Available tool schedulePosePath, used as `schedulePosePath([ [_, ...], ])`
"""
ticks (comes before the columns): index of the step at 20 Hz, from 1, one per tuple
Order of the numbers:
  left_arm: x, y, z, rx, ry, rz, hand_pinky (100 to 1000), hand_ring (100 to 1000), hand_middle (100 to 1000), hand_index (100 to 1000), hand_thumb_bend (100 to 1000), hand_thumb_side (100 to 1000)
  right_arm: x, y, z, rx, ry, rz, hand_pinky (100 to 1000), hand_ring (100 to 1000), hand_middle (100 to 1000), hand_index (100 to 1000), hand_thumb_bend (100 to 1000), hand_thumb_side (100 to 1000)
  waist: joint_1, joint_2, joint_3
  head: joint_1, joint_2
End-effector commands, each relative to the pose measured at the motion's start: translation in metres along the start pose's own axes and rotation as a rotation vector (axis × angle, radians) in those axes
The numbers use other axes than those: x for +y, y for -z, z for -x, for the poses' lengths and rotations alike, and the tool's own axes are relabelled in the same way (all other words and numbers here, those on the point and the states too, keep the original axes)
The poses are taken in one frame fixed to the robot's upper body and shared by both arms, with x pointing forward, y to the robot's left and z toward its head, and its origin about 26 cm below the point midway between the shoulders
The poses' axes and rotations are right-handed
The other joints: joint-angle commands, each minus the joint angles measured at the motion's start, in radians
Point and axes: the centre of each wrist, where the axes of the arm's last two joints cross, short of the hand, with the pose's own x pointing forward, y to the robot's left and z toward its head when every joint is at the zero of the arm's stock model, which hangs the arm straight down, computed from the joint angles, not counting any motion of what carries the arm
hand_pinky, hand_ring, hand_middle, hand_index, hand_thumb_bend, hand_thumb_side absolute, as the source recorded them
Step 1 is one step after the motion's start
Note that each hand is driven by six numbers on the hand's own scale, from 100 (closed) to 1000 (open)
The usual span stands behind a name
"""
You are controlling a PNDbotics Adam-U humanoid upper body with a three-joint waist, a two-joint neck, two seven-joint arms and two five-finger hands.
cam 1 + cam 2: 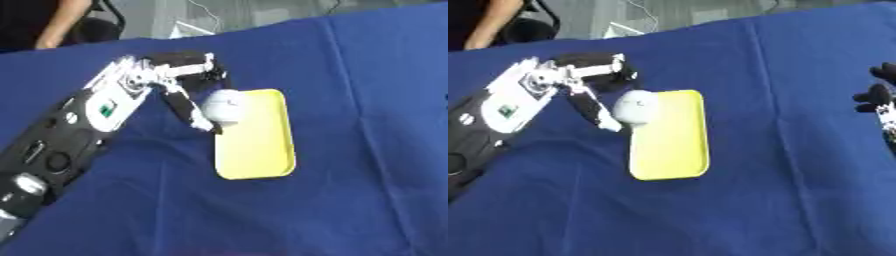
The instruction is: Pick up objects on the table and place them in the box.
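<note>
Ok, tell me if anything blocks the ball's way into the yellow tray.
Nothing visible does. The left robot hand has its fingers curled round the white ball, which is already at the far-left corner of the yellow tray. The tray's bare surface shows nothing else on it.

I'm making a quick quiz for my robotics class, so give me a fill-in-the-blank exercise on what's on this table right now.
1. The white ball is held by the robot's ____ hand.
2. The tray under the ball is ____ in colour.
3. The cloth covering the table is ____.
4. The right hand shows at the view's ____ edge.

Missing words: left; yellow; blue; right
</note>
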Motion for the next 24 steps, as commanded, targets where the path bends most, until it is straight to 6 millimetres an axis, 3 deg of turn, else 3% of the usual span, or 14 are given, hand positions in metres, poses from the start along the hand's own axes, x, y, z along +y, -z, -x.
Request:
schedulePosePath([
  [1, 0.01, 0.008, -0.005, 0.0, 0.046, -0.024, 222, 102, 204, 290, 100, 237, -0.003, 0.003, -0.005, -0.023, -0.008, -0.002, 670, 692, 889, 963, 339, 787, -0.008, -0.013, 0.0, 0.008, -0.011],
  [14, -0.032, 0.045, 0.009, 0.055, 0.077, -0.012, 237, 111, 216, 316, 100, 235, 0.0, 0.007, -0.008, -0.039, 0.01, -0.009, 670, 692, 889, 963, 339, 786, -0.017, -0.004, -0.014, 0.021, -0.02],
  [15, -0.035, 0.047, 0.009, 0.054, 0.083, -0.007, 294, 160, 272, 379, 100, 226, 0.001, 0.007, -0.009, -0.041, 0.011, -0.009, 670, 692, 889, 963, 338, 786, -0.018, -0.003, -0.015, 0.021, -0.021],
  [16, -0.038, 0.048, 0.009, 0.05, 0.091, 0.002, 406, 283, 385, 482, 100, 221, 0.001, 0.008, -0.009, -0.042, 0.012, -0.008, 670, 692, 889, 963, 338, 786, -0.018, -0.003, -0.016, 0.022, -0.023],
  [17, -0.04, 0.049, 0.009, 0.046, 0.099, 0.01, 459, 353, 449, 547, 100, 222, 0.001, 0.008, -0.009, -0.043, 0.013, -0.008, 670, 692, 889, 963, 338, 786, -0.019, -0.002, -0.017, 0.022, -0.023],
  [18, -0.043, 0.051, 0.008, 0.03, 0.113, 0.026, 621, 592, 661, 767, 215, 350, 0.001, 0.008, -0.009, -0.044, 0.014, -0.008, 670, 692, 889, 963, 338, 787, -0.019, -0.002, -0.017, 0.023, -0.023],
  [19, -0.043, 0.052, 0.007, 0.013, 0.126, 0.041, 681, 704, 760, 842, 288, 482, 0.001, 0.008, -0.009, -0.043, 0.014, -0.008, 670, 692, 889, 963, 338, 786, -0.019, -0.002, -0.017, 0.024, -0.023],
  [20, -0.043, 0.052, 0.005, -0.006, 0.139, 0.05, 715, 756, 799, 877, 325, 579, 0.001, 0.008, -0.009, -0.043, 0.014, -0.008, 670, 692, 889, 963, 338, 786, -0.019, -0.002, -0.017, 0.024, -0.023],
  [22, -0.043, 0.052, 0.005, -0.029, 0.148, 0.057, 754, 806, 845, 927, 364, 678, 0.001, 0.008, -0.009, -0.042, 0.014, -0.008, 670, 692, 889, 963, 338, 786, -0.019, -0.003, -0.016, 0.024, -0.023],
  [23, -0.042, 0.051, 0.004, -0.038, 0.148, 0.059, 756, 808, 848, 930, 367, 687, 0.001, 0.008, -0.009, -0.042, 0.014, -0.008, 670, 692, 889, 963, 338, 786, -0.019, -0.003, -0.015, 0.024, -0.023],
  [24, -0.042, 0.051, 0.004, -0.044, 0.145, 0.061, 773, 823, 862, 954, 379, 767, 0.001, 0.008, -0.009, -0.042, 0.014, -0.008, 670, 692, 889, 963, 338, 786, -0.019, -0.003, -0.014, 0.024, -0.024],
])
